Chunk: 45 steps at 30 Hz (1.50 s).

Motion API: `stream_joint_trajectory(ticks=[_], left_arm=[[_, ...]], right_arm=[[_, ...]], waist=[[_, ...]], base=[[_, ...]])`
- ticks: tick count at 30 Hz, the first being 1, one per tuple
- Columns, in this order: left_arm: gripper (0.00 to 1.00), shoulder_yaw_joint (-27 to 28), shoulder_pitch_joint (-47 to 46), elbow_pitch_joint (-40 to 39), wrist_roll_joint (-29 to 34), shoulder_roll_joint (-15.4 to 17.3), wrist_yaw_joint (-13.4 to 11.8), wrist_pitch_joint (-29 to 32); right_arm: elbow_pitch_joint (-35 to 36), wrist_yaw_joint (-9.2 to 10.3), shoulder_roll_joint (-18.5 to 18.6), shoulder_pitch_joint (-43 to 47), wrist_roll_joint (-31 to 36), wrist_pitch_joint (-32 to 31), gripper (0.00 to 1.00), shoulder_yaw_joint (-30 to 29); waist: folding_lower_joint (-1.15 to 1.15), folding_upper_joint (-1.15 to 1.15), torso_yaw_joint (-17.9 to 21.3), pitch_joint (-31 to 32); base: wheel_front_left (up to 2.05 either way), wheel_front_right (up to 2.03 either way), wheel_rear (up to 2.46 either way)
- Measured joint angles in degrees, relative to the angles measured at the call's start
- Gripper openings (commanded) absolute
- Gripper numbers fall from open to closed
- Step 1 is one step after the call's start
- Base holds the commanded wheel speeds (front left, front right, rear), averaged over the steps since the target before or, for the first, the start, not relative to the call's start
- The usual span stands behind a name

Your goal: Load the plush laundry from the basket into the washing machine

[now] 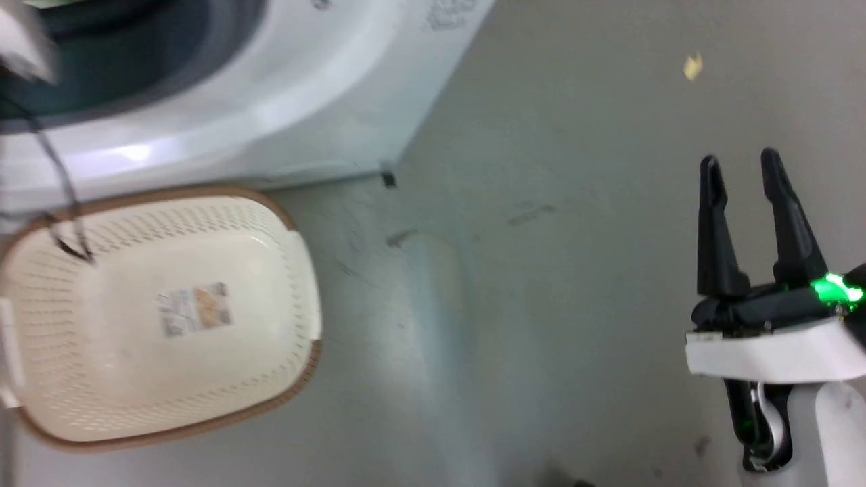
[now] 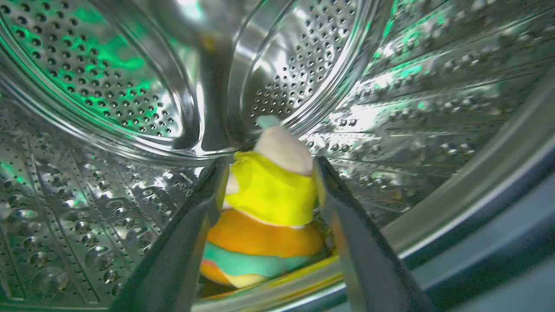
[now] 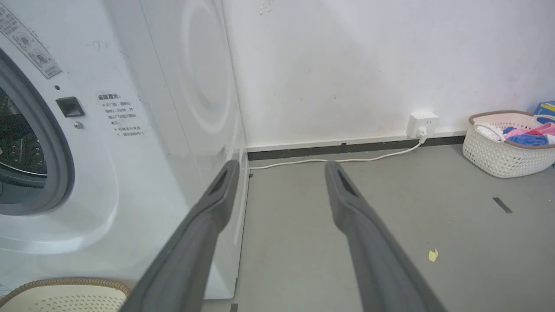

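We see the plush laundry [image 2: 269, 203] inside the steel drum of the washing machine [image 1: 284, 101], between the spread fingers of our left gripper [image 2: 271, 173]. The basket [image 1: 162, 314] stands beside the machine. Our right gripper [image 1: 741, 166] hangs apart, holding nothing.

Open floor [image 1: 541, 304] beside washing machine [image 1: 284, 101]

Cream-white perforated basket [image 1: 101, 379] with brown rim; doll [image 2: 269, 208] with pale head, yellow shirt, orange skirt banded green; shiny perforated steel drum [image 2: 108, 86], green-tinted; white washing machine [image 3: 143, 143]; grey floor [image 1: 575, 237].
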<state>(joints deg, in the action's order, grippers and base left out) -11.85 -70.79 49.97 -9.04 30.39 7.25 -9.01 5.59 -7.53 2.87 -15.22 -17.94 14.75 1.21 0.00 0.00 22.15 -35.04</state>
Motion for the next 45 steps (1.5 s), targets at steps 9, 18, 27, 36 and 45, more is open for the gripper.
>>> stream_joint_trajectory(ticks=[9, 18, 27, 36, 45], left_arm=[[1.00, 0.3, 17.8, -8.7, -6.9, -7.1, 0.0, -5.5], [1.00, 6.4, 43.5, -32.9, -8.9, -12.9, -4.6, -5.7], [1.00, 4.7, 60.4, -41.0, -3.0, -16.0, -9.4, -5.7], [1.00, 3.5, 68.1, -42.3, 0.3, -18.5, -11.9, -5.7], [1.00, 3.2, 71.0, -42.9, 1.5, -20.0, -12.1, -5.7]], right_arm=[[-0.2, -0.01, 0.0, 4.9, 8.4, 0.0, 1.00, -3.7], [0.8, 0.00, 0.0, 8.5, 10.9, 0.0, 1.00, -6.4], [0.6, -0.01, 0.0, 12.6, 11.9, 0.0, 1.00, -6.5], [-0.4, -0.01, 0.0, 17.6, 13.3, 0.0, 1.00, -4.1], [-2.3, -0.01, 0.0, 20.7, 12.9, 0.0, 1.00, -3.5]], waist=[[-0.01, 0.00, -6.3, 11.4], [-0.02, 0.00, -13.6, 21.3], [-0.01, 0.00, -19.0, 28.6], [0.00, 0.00, -19.9, 32.2], [0.00, 0.00, -20.8, 33.5]], base=[[0.00, 0.00, 0.00], [0.00, 0.00, 0.00], [0.00, 0.00, 0.00], [0.00, 0.00, 0.00], [0.00, 0.00, 0.00]])
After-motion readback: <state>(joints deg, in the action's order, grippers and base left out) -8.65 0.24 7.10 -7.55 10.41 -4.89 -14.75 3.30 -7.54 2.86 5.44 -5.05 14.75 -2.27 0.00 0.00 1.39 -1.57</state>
